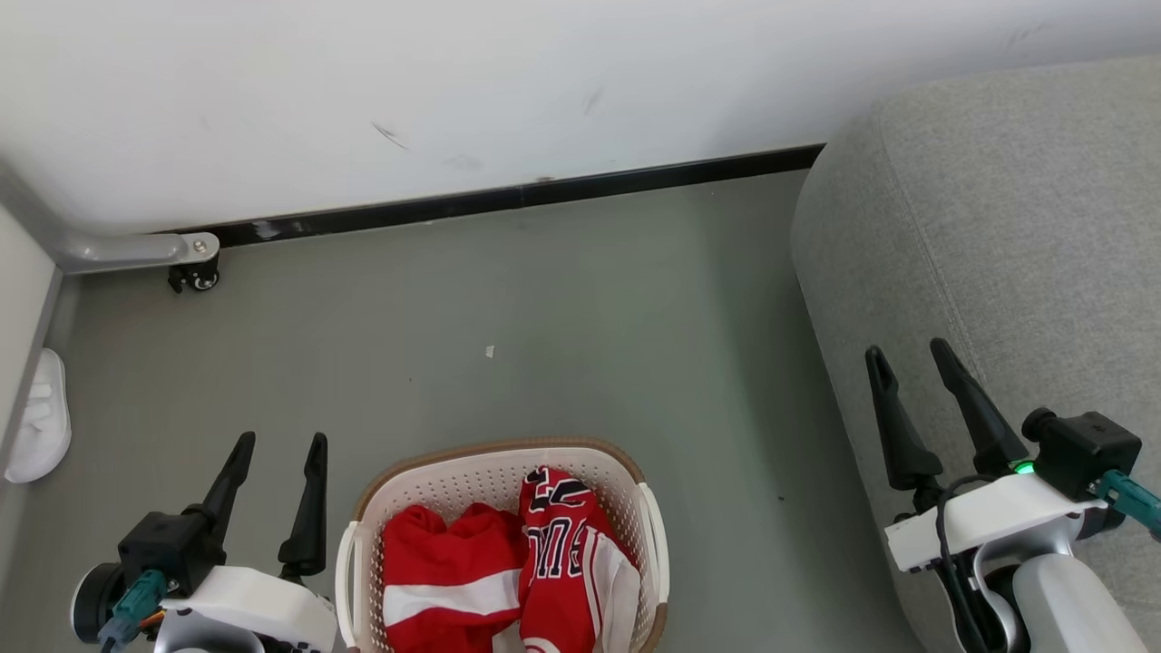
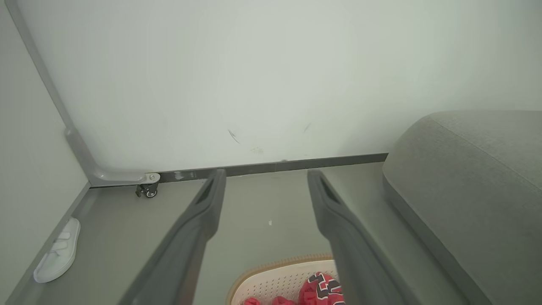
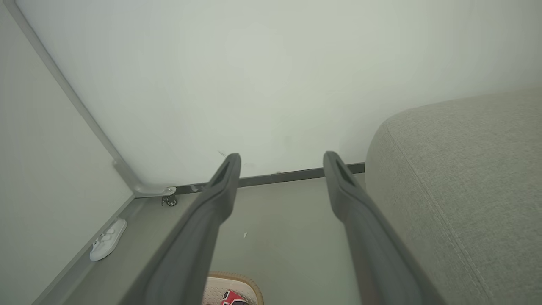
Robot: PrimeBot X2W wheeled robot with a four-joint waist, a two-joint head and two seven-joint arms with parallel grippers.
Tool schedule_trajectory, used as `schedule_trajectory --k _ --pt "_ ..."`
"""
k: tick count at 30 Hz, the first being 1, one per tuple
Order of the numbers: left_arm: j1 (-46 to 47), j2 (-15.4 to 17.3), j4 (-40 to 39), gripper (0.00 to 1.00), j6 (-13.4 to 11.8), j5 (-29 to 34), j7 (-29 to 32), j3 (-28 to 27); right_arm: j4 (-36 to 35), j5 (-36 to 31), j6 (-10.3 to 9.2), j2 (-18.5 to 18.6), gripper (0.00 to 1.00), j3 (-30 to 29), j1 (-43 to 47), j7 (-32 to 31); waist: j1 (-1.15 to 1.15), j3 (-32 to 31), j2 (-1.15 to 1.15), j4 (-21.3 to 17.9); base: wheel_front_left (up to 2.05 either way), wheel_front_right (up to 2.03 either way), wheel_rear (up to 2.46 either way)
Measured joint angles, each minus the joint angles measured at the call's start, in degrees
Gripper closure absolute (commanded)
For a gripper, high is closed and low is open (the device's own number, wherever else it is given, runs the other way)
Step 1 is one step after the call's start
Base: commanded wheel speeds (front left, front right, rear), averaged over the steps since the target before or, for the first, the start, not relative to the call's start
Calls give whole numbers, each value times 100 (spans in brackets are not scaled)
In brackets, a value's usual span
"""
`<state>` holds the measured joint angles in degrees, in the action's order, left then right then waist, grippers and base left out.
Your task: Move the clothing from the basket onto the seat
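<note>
Head view, left claw spread beside basket rim, floor beyond

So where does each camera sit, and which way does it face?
Head view: high on the robot, looking down at the floor; shows basket with clothing, seat, left gripper and right gripper, both open.
Left wrist view: on the left wrist, looking along its fingers toward the wall corner, basket edge below.
Right wrist view: on the right wrist, looking along its fingers the same way, beside the seat.
Shared: both wrist views catch the white slipper and caster wheel.
</note>
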<state>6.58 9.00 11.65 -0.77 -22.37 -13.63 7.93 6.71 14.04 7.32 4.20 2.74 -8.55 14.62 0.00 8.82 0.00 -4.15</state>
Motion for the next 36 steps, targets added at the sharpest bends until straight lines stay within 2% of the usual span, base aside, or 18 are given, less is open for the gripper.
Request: schedule_trajectory --k 21,36 --pt "276 108 177 0 305 93 314 365 -125 -3 0 -60 0 91 -31 0 0 732 0 -232 0 0 0" --pt "747 141 471 0 521 185 576 721 -264 -52 0 -87 0 208 -543 0 0 1438 0 -370 0 0 0"
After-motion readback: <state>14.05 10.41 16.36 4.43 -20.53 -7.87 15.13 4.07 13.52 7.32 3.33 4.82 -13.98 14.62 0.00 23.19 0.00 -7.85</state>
